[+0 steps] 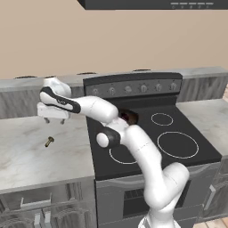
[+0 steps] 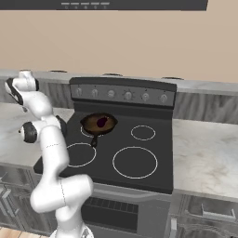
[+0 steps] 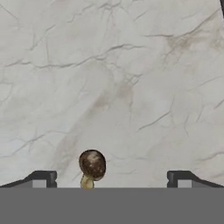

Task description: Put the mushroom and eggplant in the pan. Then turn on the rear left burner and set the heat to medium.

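While the arm reaches out to the left over the marble counter (image 1: 26,156), its gripper (image 1: 53,119) hangs above the stone with the jaws spread wide and nothing between them. Below it and a little nearer the counter's front edge lies the mushroom (image 1: 49,141), alone on the pale veined surface, well apart from the stove. From the hand view the mushroom (image 3: 92,166) rests on its side, brown cap up and pale stem down, between the two dark fingertips (image 3: 41,178) but touching neither.

Right of the counter stands the stove with its black glass cooktop (image 2: 153,172), a row of knobs (image 2: 128,96) along the raised back panel. At the cooktop's rear left sits the pan (image 2: 98,123), covering the rear left burner, its short black handle pointing toward the front edge. Inside it lies the eggplant (image 2: 102,122), dark purple against the brown base. More marble counter (image 2: 204,153) runs on to the right of the stove. A beige wall (image 2: 139,42) rises behind everything, with a dark hood (image 2: 135,4) at the top.
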Controlling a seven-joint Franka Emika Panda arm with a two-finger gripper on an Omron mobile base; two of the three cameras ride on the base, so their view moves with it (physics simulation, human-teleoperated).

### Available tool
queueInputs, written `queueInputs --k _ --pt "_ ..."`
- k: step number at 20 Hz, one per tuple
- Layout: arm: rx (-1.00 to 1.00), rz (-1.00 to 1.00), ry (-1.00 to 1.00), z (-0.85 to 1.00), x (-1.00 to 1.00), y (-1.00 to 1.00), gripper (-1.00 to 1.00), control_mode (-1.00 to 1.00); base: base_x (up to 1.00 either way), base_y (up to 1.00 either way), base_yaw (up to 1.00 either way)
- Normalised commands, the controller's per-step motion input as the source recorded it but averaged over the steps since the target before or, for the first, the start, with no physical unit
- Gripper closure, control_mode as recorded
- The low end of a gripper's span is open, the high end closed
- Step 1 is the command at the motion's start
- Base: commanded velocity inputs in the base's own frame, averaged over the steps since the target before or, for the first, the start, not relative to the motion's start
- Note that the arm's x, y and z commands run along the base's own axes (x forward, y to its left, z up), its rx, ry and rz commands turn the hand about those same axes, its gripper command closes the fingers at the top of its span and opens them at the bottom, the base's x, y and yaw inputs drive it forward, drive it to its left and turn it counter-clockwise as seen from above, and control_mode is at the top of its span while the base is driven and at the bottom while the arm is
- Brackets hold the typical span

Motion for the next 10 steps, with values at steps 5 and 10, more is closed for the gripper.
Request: queueInputs --k 5,10 --pt "0.00 0.00 0.00 -0.27 -0.73 0.09 -1.00 -1.00 0.00 0.00 0.00" --pt "0.00 -0.01 0.01 -0.47 -0.87 -0.26 -1.00 -1.00 0.00 0.00 0.00"
